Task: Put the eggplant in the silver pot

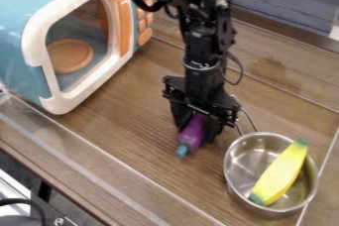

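Observation:
The purple eggplant hangs tilted, its teal stem cap pointing down-left close to the wooden table or touching it. My gripper points straight down with a black finger on each side of the eggplant's upper half, shut on it. The silver pot sits just right of the eggplant at the lower right, its thin wire handle reaching up toward the gripper. A yellow-green banana-like piece lies inside the pot.
A teal and white toy microwave with an orange panel stands at the left back. The table's front edge has a clear raised rail. A darker ledge runs along the back right.

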You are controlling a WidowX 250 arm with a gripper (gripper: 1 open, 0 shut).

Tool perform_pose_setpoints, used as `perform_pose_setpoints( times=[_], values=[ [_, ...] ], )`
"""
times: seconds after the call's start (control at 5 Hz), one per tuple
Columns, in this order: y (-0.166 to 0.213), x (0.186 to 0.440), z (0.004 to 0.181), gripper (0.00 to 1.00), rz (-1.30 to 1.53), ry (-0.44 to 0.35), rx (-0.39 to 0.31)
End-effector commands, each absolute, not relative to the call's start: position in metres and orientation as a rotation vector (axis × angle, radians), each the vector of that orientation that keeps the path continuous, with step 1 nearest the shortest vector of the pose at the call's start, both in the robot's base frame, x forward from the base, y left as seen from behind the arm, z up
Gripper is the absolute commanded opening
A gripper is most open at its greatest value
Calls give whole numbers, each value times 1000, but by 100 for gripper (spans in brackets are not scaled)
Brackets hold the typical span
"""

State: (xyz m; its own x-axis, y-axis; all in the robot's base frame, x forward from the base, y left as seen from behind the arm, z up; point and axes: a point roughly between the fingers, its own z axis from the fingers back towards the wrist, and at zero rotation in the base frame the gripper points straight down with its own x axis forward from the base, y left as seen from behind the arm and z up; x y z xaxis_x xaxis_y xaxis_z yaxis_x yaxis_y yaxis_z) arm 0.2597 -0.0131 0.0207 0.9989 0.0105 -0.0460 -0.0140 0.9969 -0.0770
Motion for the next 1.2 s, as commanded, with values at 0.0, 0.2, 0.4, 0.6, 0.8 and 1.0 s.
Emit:
perform_pose_setpoints(
  times=[0.0, 0.2, 0.4, 0.6, 0.8, 1.0],
  values=[
    [-1, 267, 26, 0, 24, 13, -85],
    [-9, 268, 24, 0, 43, 10, -89],
    [-19, 270, 24, 0, 57, 9, -90],
    [-11, 264, 30, 0, 34, 9, -91],
    [-4, 258, 36, 0, 13, 10, -91],
    [-3, 257, 32, 100, 14, 5, -94]
  ],
)
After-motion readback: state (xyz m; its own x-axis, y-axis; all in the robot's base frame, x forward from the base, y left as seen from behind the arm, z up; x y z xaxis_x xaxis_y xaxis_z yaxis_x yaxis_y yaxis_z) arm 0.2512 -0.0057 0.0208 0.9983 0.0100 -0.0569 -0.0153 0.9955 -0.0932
